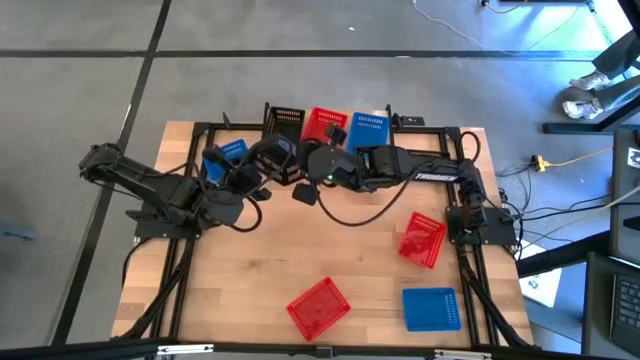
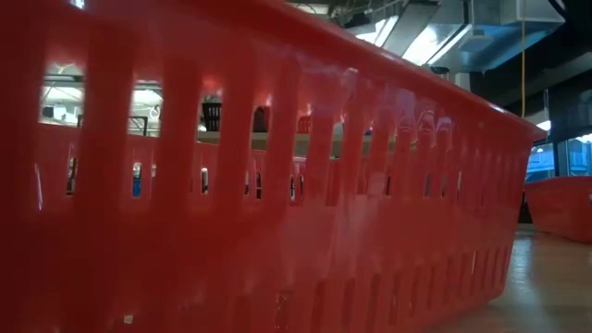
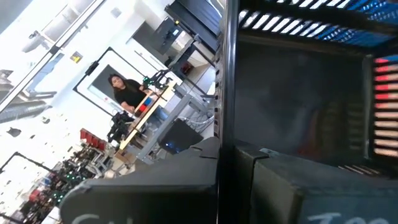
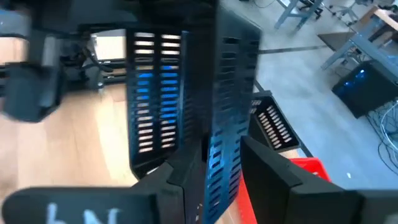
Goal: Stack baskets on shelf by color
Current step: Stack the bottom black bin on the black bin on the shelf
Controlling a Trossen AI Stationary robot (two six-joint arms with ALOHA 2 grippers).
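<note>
A black basket (image 1: 281,160) sits tilted between both grippers, in front of the shelf (image 1: 420,128) at the table's far edge. My left gripper (image 1: 260,170) comes from the left and my right gripper (image 1: 306,168) from the right, only the left one shut on it. On the shelf stand a black basket (image 1: 285,121), a red basket (image 1: 324,125) and a blue basket (image 1: 370,129), side by side. Another blue basket (image 1: 228,152) lies just behind my left gripper. Two red baskets (image 1: 422,240) (image 1: 318,305) and a blue one (image 1: 432,308) rest on the table. My left gripper (image 3: 227,183) pinches a thin wall of the black basket (image 3: 226,106) between its two fingers; the wall runs edge-on between them. My right gripper (image 4: 205,183) is part open around another perforated wall of the black basket (image 4: 208,99) from the table's right side, one finger on each side. Whether the basket touches the table cannot be told.
A red basket (image 2: 277,185) stands right before the low camera and blocks most of that view; another red one (image 2: 560,208) shows at its right. Cables (image 1: 340,215) hang in loops from the arms. A person sits at a bench far off in the room (image 3: 127,93).
</note>
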